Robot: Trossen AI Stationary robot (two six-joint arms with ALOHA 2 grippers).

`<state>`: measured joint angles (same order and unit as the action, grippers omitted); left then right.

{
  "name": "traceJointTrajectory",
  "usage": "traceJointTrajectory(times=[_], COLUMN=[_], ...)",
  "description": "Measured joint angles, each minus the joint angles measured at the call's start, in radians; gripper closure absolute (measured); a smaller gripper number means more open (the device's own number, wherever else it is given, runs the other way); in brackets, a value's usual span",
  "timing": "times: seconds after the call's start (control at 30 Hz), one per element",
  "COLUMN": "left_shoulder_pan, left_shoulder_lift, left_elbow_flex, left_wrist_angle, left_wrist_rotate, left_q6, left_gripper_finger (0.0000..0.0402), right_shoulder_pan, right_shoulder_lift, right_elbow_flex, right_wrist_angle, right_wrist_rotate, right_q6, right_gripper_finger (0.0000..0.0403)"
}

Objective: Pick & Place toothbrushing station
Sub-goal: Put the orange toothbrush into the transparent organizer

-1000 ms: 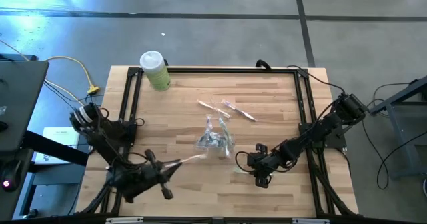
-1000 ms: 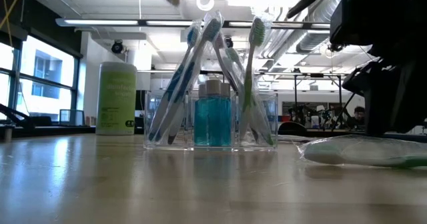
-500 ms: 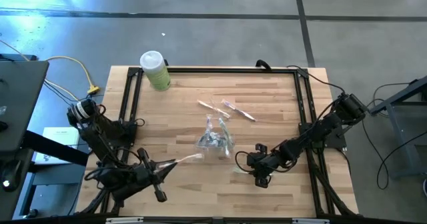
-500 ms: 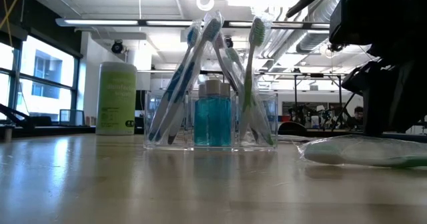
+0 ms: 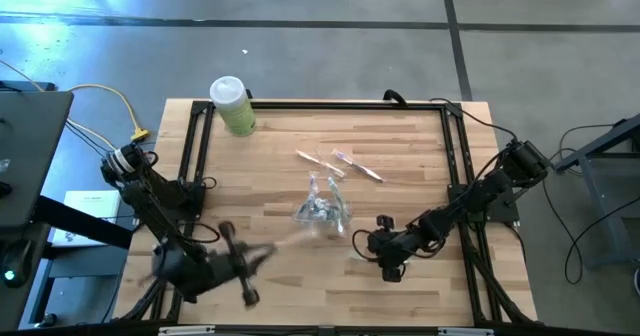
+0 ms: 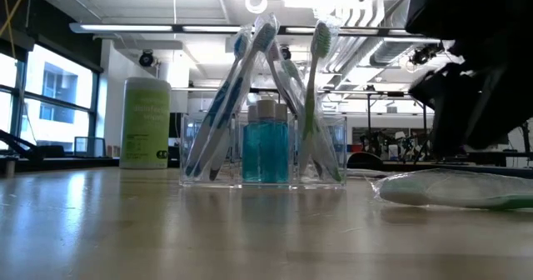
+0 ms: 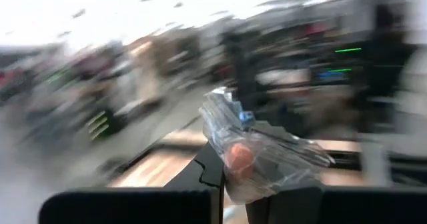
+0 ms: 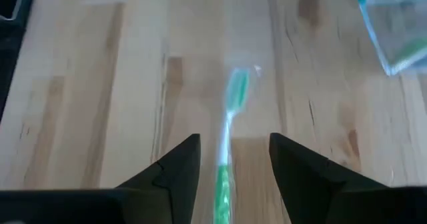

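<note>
The right gripper (image 5: 372, 244) is hovering low over the table with its 2 fingers (image 8: 175, 167) standing apart, above a wrapped green toothbrush (image 8: 228, 134) lying flat below them, not gripped. Just beside it, the clear organizer (image 5: 322, 208) is holding upright toothbrushes. The left gripper (image 5: 262, 252) is pinching a wrapped toothbrush (image 7: 260, 154) between closed fingers near the table's front-left.

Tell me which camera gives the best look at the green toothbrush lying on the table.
The right wrist view: the green toothbrush lies on bare wood between the right tool and its open fingers. The low view shows it wrapped and side-on; the high view shows only a speck; the left wrist view misses it.
</note>
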<state>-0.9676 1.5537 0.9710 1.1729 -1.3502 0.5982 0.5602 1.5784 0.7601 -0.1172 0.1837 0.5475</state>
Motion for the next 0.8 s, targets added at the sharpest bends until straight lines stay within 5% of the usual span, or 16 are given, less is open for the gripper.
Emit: traceJointTrajectory(times=[0.1,0.2,0.53,0.67,0.8], left_shoulder_pan=[0.006,0.045,0.210,0.235,0.249], left_shoulder_lift=[0.006,0.019,0.186,0.256,0.279], left_elbow_flex=[0.000,0.000,0.000,0.000,0.002], left_wrist_angle=[-0.183,-0.198,0.127,0.386,0.386], left_wrist_rotate=[0.344,0.620,0.775,0.895,0.925], left_q6=[-0.086,-0.105,-0.079,-0.072,-0.073], left_gripper_finger=[0.0385,0.0385,0.0385,0.0385,0.0385], right_shoulder_pan=[0.000,0.000,0.003,0.023,0.049], right_shoulder_lift=[0.000,-0.003,-0.121,-0.190,-0.227], right_elbow_flex=[0.000,0.000,0.000,0.000,0.000], right_wrist_angle=[0.026,0.035,0.175,0.354,0.602], right_wrist_rotate=[0.008,0.026,0.025,0.067,0.171], right_q6=[-0.045,-0.059,-0.127,-0.287,-0.542], right_gripper_finger=[0.0231,0.0231,0.0231,0.0231,0.0231])
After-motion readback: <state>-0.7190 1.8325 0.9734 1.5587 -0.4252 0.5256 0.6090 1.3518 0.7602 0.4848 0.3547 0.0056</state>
